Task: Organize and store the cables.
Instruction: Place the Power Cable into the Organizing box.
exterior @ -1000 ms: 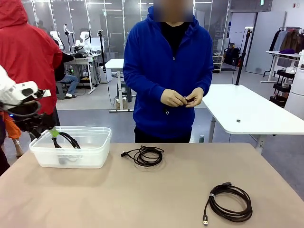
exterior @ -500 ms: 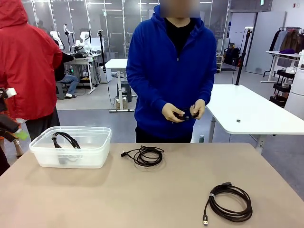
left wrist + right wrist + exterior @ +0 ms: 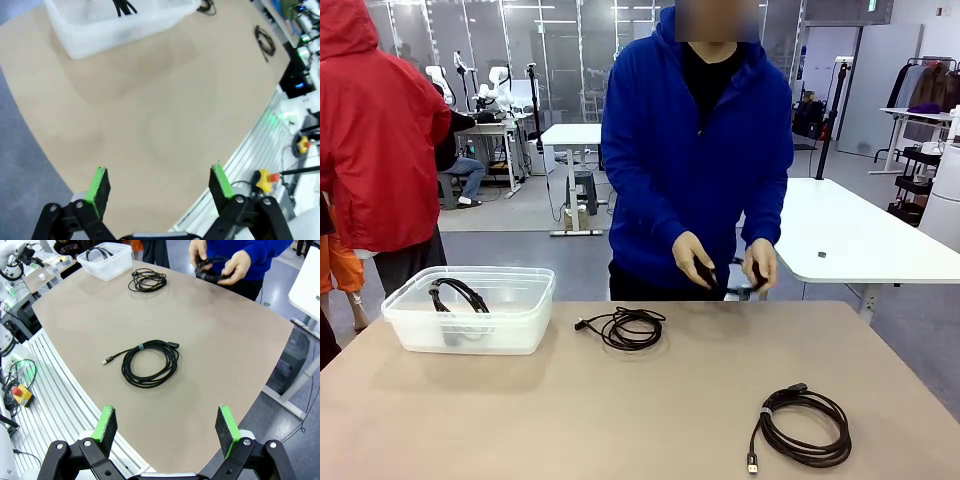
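One coiled black cable (image 3: 803, 425) (image 3: 149, 361) lies near the table's front right. A looser black cable (image 3: 625, 327) (image 3: 146, 280) rests in the middle of the far side. Another black cable (image 3: 459, 294) (image 3: 123, 6) sits inside the clear plastic bin (image 3: 470, 311) (image 3: 105, 30) (image 3: 106, 260). The person in blue holds a further black cable (image 3: 728, 277) (image 3: 215, 267) in both hands above the far edge. My left gripper (image 3: 159, 182) is open over bare tabletop, well short of the bin. My right gripper (image 3: 167, 427) is open, high above the table's near edge, with nothing between its fingers.
A person in a red jacket (image 3: 375, 130) stands at the far left behind the bin. A white table (image 3: 850, 235) stands beyond the far right corner. An aluminium frame with a red stop button (image 3: 265, 177) (image 3: 20, 392) runs along the robot's side.
My left arm has pulled back out of the front view from above the bin, leaving a cable inside. The person has lowered both hands with a cable toward the table.
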`<action>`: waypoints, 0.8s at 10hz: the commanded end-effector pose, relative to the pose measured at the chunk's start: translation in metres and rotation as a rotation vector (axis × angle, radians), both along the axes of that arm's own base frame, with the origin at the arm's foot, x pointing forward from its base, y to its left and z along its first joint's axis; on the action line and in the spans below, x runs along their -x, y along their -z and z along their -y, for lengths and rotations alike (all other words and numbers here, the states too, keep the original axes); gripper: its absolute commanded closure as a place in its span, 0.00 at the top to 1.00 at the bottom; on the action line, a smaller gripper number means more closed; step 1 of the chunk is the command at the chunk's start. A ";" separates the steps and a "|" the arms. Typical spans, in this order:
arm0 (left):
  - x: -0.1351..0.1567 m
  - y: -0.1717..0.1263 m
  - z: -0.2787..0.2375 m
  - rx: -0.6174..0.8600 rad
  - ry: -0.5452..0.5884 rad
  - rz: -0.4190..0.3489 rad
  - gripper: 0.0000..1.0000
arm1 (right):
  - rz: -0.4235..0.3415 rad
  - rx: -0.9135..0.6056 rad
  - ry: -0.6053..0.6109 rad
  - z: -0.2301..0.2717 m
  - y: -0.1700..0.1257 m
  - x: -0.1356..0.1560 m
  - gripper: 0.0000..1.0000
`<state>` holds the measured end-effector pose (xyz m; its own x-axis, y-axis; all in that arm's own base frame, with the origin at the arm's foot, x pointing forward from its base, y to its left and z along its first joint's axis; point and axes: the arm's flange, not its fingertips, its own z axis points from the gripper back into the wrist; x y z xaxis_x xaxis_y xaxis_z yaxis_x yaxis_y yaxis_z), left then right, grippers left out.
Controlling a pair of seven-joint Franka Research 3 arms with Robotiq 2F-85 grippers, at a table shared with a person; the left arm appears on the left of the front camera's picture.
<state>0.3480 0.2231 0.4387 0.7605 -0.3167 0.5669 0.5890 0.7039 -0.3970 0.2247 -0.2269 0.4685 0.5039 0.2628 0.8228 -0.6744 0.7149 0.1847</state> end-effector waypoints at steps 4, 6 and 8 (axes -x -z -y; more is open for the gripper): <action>0.047 0.011 -0.024 0.174 0.133 0.038 1.00 | 0.019 0.000 -0.010 0.000 0.000 0.001 1.00; 0.052 0.019 -0.018 0.111 0.043 0.007 1.00 | 0.019 0.000 -0.010 0.000 0.000 0.001 1.00; 0.054 0.018 -0.017 0.130 0.072 0.010 1.00 | 0.019 0.000 -0.010 0.000 0.000 0.001 1.00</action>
<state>0.2940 0.2405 0.4203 0.7348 -0.2934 0.6115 0.6374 0.6071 -0.4745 0.2246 -0.2270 0.4685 0.5036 0.2629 0.8229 -0.6745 0.7149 0.1844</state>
